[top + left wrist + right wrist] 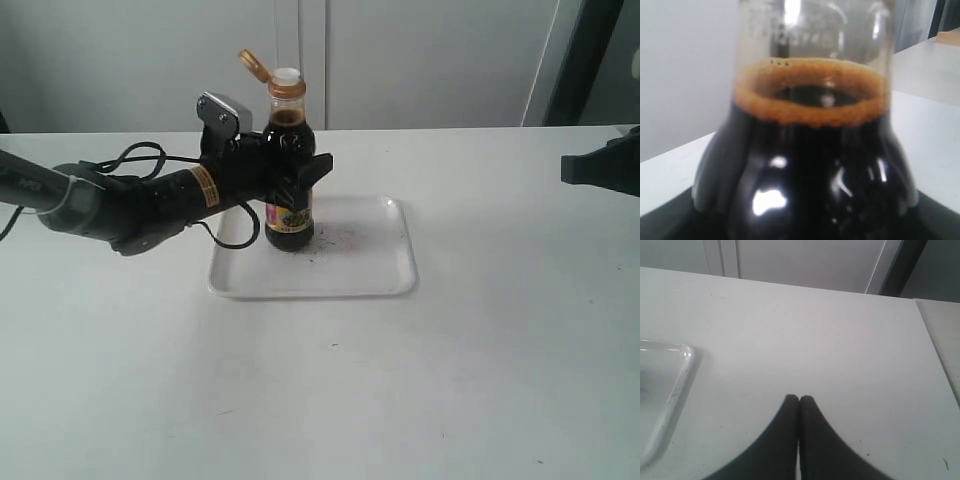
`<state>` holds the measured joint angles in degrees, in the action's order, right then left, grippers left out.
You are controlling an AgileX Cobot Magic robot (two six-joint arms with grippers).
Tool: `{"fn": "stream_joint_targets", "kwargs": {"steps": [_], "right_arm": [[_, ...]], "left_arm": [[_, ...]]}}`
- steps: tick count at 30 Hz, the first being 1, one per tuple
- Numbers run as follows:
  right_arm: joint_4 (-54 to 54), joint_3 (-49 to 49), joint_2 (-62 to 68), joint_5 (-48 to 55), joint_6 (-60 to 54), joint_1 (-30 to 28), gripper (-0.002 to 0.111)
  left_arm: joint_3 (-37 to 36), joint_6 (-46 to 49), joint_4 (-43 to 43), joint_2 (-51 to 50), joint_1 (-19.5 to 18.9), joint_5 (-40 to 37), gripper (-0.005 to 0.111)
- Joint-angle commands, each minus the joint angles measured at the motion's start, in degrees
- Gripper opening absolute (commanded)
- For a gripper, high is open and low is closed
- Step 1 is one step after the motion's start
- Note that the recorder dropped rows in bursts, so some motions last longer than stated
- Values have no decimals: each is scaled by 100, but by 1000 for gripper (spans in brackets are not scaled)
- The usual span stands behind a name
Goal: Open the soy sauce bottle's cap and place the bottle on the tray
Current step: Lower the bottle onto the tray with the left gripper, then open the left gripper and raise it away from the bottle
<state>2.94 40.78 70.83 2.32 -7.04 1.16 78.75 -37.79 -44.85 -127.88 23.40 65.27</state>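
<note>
The soy sauce bottle (pixel 289 222) stands upright on the left part of the white tray (pixel 370 255). Its orange-gold cap (pixel 253 64) is flipped back, baring the white spout (pixel 286 75). My left gripper (pixel 296 165) reaches in from the left and is shut on the bottle's dark shoulder, above the red-and-yellow label. In the left wrist view the bottle (pixel 810 165) fills the picture, with a foam ring on the dark liquid. My right gripper (pixel 575 170) hangs at the far right, well away from the tray, shut on nothing (pixel 799 399).
The tray's rounded corner (pixel 677 380) shows in the right wrist view, to one side of the right gripper. Dark specks (pixel 335 238) lie on the tray beside the bottle. The left arm's cable (pixel 140 155) loops over the table. A grey wall stands behind the table.
</note>
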Motion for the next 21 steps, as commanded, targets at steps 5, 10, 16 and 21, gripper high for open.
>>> {"fn": "stream_joint_targets", "kwargs": {"steps": [5,10,16,21], "right_arm": [[7,-25,-12,-86,-46,13,0],[7,-25,-12,-119,-46,13,0],[7,-25,-12,-130,-46,13,0],[7,-25,-12,-114,-46,13,0]], "left_arm": [[55,17,98,-108,9,470,0],[55,29,-5,-108,9,470,6],[55,-44,-285,13,-67,470,66],[55,-196,-274,125,-199,470,105]]}}
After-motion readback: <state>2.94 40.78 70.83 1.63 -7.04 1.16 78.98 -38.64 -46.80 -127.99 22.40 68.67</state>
